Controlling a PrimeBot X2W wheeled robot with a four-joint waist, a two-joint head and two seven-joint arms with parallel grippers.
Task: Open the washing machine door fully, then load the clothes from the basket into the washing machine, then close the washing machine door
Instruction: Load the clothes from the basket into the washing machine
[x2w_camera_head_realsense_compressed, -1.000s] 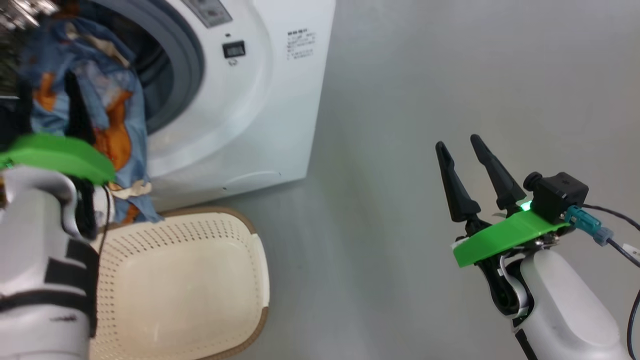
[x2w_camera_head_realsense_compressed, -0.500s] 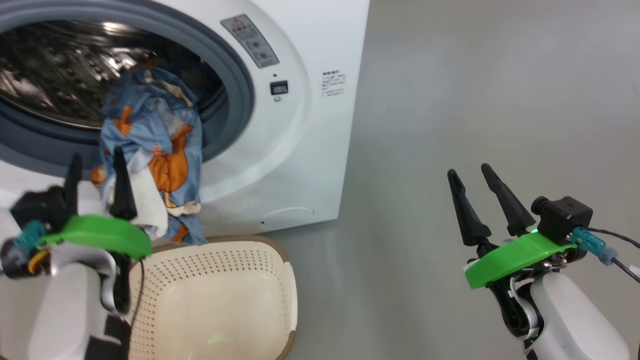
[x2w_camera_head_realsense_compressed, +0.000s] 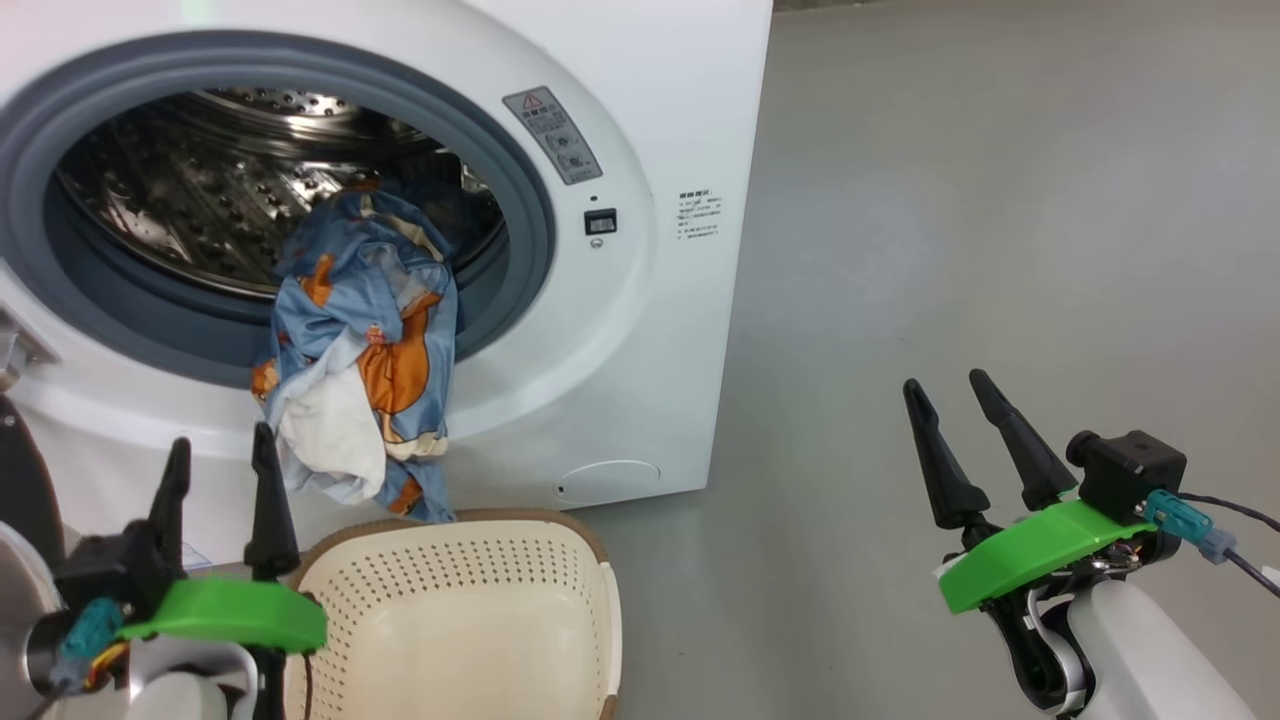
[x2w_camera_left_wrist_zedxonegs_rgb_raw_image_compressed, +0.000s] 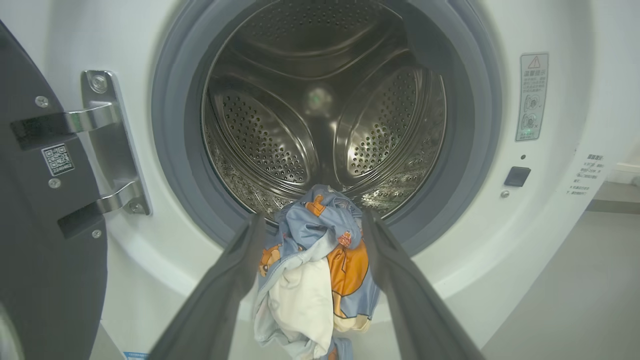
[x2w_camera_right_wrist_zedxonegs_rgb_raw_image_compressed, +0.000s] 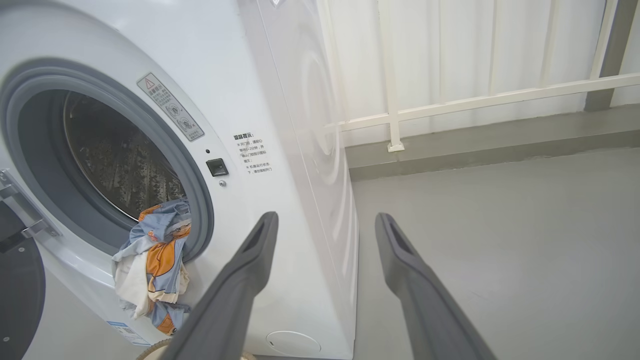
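Left pincer (x2w_camera_head_realsense_compressed: 221, 440): two long, dark, tapered fingers spread wide with nothing between them. It sits low in front of the washing machine (x2w_camera_head_realsense_compressed: 680, 120), fingertips up. In the left wrist view the fingers frame the clothes (x2w_camera_head_realsense_compressed: 360, 350), which lie beyond them. Contact cannot be told.

Right pincer (x2w_camera_head_realsense_compressed: 944, 382): also spread wide, holding nothing. It stands over the smooth grey floor (x2w_camera_head_realsense_compressed: 1000, 200), well apart from the machine. Each wrist carries a bright green plastic plate.

Clothes: one crumpled bundle of soft, light blue fabric with orange-brown bear prints and a white patch low on its left.
- Upper part lies inside the drum mouth.
- The rest drapes over the grey rubber gasket (x2w_camera_head_realsense_compressed: 520, 200) and down the white front.
- Lowest folds hang just above the basket (x2w_camera_head_realsense_compressed: 560, 560).

Basket: cream plastic, rounded rectangle, rows of small holes in the walls, brown woven-look rim. It stands on the floor against the machine's foot.

Washing machine: glossy white box. The drum (x2w_camera_left_wrist_zedxonegs_rgb_raw_image_compressed: 320, 100) is polished, perforated steel with three raised ribs.

Washing machine door (x2w_camera_left_wrist_zedxonegs_rgb_raw_image_compressed: 40, 250): swung open to the left, matte black inner face showing. It hangs on a steel hinge plate (x2w_camera_left_wrist_zedxonegs_rgb_raw_image_compressed: 107, 145) with two bright arms.
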